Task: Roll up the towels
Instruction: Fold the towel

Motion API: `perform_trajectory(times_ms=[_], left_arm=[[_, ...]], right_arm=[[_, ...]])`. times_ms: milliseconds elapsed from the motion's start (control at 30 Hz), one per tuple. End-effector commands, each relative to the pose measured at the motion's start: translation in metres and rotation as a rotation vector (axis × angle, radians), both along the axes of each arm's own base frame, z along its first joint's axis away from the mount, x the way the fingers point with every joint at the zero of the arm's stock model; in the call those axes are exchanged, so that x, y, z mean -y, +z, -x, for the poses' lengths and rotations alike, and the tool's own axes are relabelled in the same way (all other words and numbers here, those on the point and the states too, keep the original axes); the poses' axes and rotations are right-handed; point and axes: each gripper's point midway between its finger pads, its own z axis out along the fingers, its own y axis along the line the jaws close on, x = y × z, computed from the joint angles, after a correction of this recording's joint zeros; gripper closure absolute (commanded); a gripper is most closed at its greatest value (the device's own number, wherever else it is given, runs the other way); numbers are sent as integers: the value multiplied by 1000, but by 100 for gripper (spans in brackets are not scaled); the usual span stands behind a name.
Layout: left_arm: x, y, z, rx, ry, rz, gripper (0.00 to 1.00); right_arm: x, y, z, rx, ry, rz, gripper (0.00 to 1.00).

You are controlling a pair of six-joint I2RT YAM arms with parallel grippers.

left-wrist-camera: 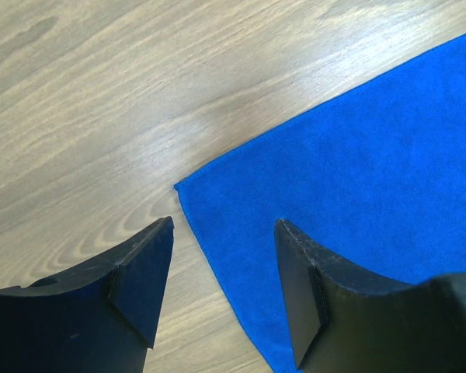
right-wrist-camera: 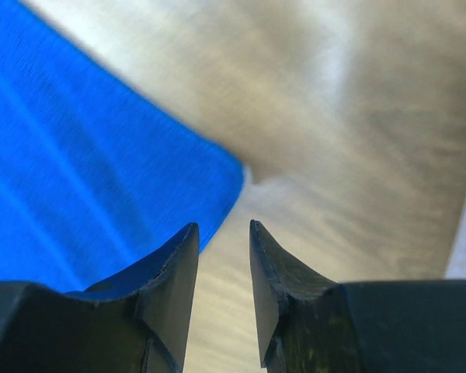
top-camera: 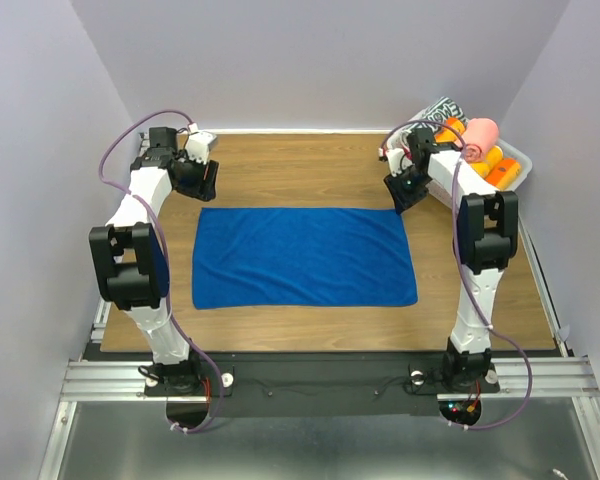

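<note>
Top view: large plain royal blue cloth towel lies spread flat as a rectangle in the middle of the light brown wooden table, long sides running left to right. No folds or rolled edge visible

Salmon pink cloth towel sits as a roll at the far right corner, on top of the orange towel rolls inside the clear plastic bin. A black-and-white patterned towel roll shows at the bin's far end

Left gripper hangs over the blue towel's far left corner. Left wrist view: gripper fingers spread wide, nothing between them; the towel corner lies on the table below the gap, one finger over bare wood, the other over cloth. The tips do not touch the surface

Right gripper hangs at the far right corner of the blue towel. Right wrist view, blurred: gripper fingers stand only narrowly parted, bare table visible through the gap, no cloth pinched. The rounded towel corner lies just ahead of the fingertips, in line with the gap
</note>
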Motion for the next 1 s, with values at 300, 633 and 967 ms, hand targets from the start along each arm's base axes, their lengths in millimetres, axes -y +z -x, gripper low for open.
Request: perform_trajectory(times_ms=[300, 633, 967], left_arm=[[-2, 21, -19, 62, 10, 20, 34], [-14, 8, -20, 37, 45, 22, 34], [-30, -21, -31, -48, 64, 28, 35]], right_arm=[[-8, 4, -40, 66, -55, -85, 59], [-10, -20, -35, 8, -58, -94, 63], [-14, -19, -28, -5, -40, -117, 99]])
